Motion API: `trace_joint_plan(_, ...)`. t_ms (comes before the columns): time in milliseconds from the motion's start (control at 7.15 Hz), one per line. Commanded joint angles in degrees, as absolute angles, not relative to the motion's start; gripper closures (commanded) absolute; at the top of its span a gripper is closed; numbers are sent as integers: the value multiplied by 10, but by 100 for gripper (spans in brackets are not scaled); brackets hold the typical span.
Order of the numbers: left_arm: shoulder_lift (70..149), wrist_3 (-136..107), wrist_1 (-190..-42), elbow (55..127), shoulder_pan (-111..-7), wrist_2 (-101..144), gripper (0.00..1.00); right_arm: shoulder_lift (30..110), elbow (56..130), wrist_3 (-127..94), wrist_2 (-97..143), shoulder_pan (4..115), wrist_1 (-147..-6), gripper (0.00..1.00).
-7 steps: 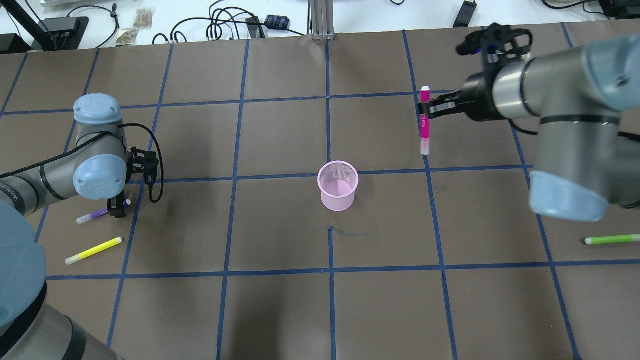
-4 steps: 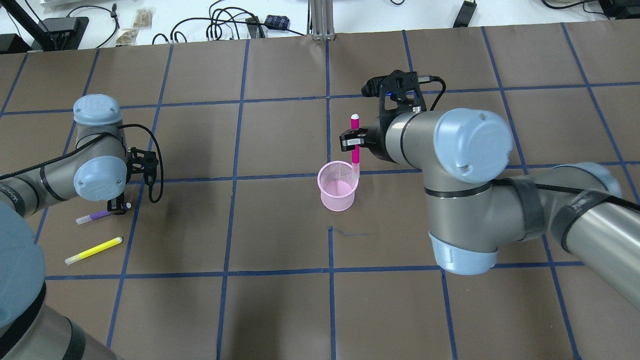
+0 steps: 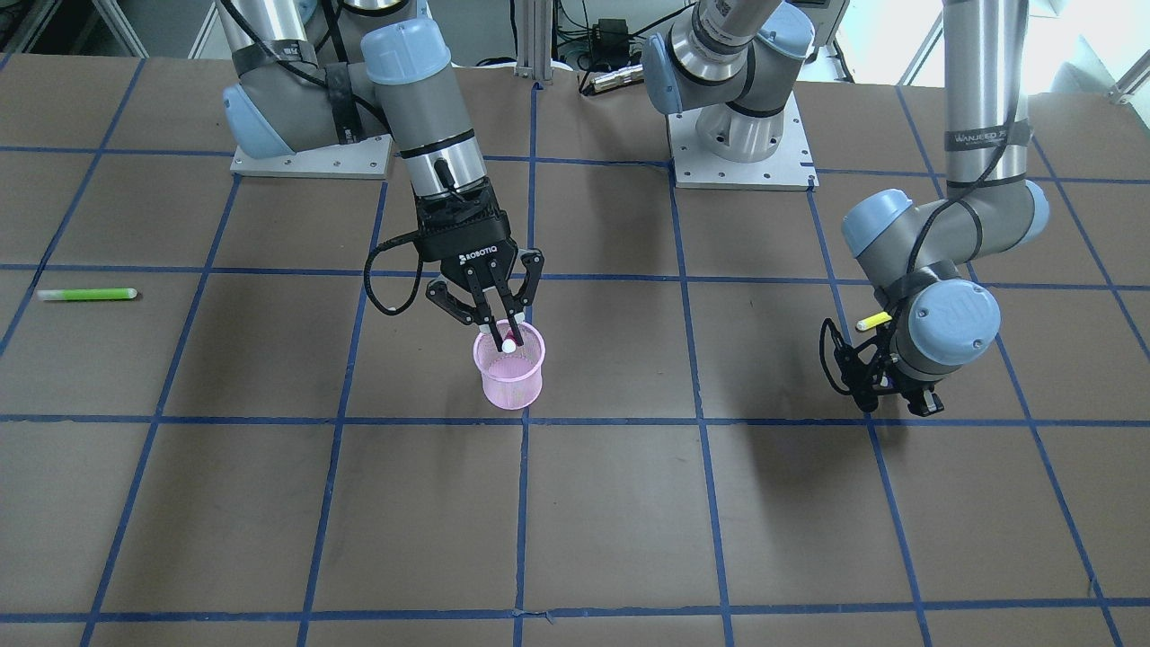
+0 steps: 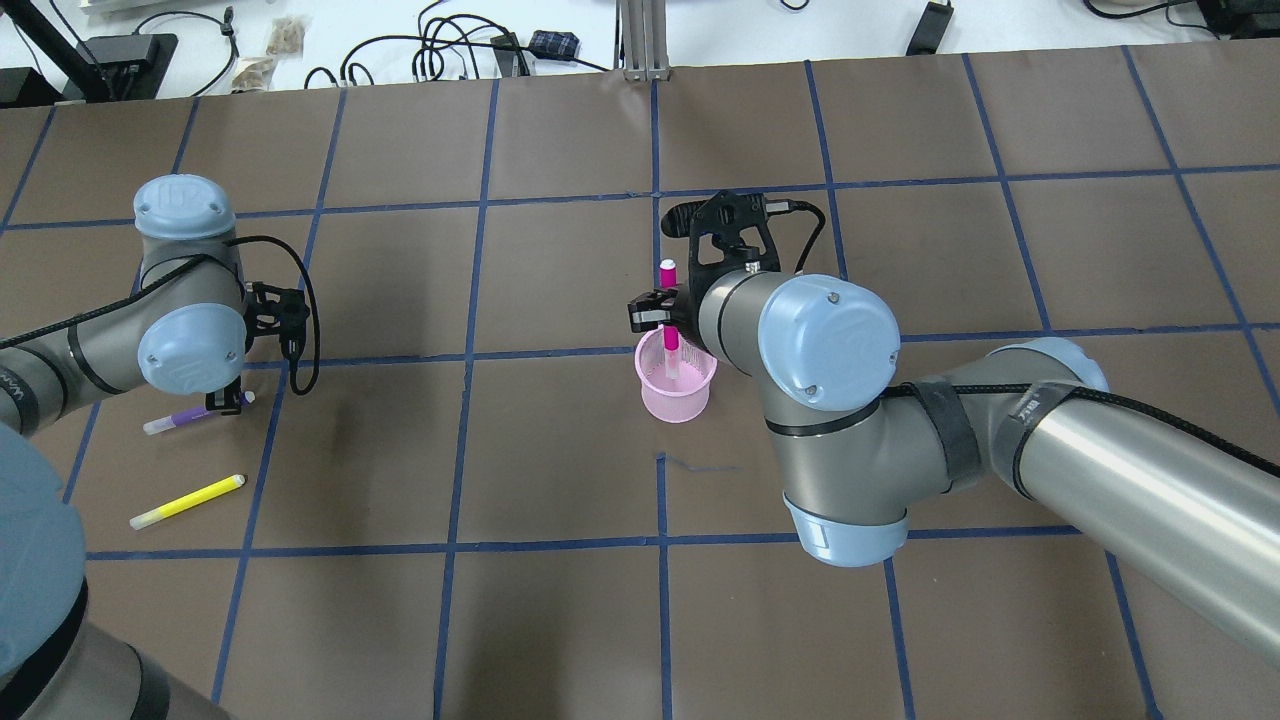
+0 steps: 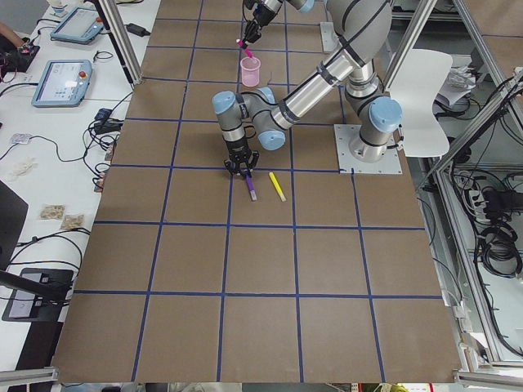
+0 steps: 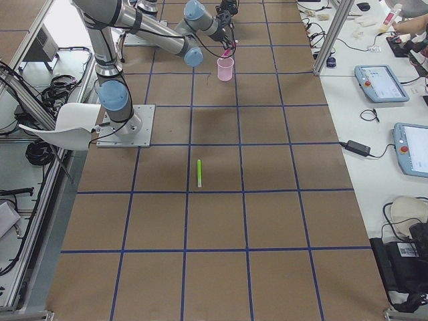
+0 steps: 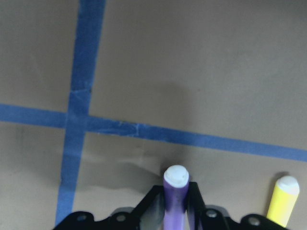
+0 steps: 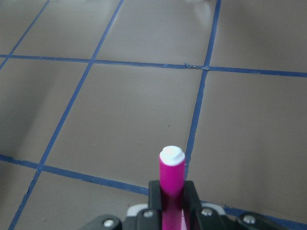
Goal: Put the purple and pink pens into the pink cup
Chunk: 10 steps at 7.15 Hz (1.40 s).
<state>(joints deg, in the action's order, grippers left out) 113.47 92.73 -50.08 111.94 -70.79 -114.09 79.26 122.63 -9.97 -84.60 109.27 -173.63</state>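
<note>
pink cup [image 4: 676,404] is standing upright near the middle of the brown table [image 4: 500,630]. i'm seeing the right gripper [image 3: 502,338] hanging just over its rim, jaws pinching the pink pen [image 4: 671,349] upright, the pen's lower end dipping inside the cup and its white cap sticking up. my left gripper [image 4: 229,401] is sitting low at the table, jaws narrow and clamping the capped end of the purple pen [image 4: 175,422], which is lying near the yellow pen [image 4: 187,501]. green pen [image 3: 85,294] is lying well apart.
</note>
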Motion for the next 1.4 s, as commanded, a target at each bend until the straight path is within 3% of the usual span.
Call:
trace_joint_plan(0,1104,929,-504,1118,-708,-1120,100,765,1230,-105,-855,1093,-1778,75)
trace_joint_plan(140,1075,929,-511,1115,-708,-1064,100,763,1225,-105,-857,1092,-1776,1)
trace_joint_plan(559,1000,877,-533,1096,-708,-904,100,770,1195,-99,-847,1056,-1727,0)
trace_joint_plan(978,968,773,-587,1077,-720,-695,100,790,1051,-63,-846,1000,-1457,0)
trace_joint_plan(1258,957,704,-589,1083,-756,-539,100,829,970,-15,-855,953,-1193,0)
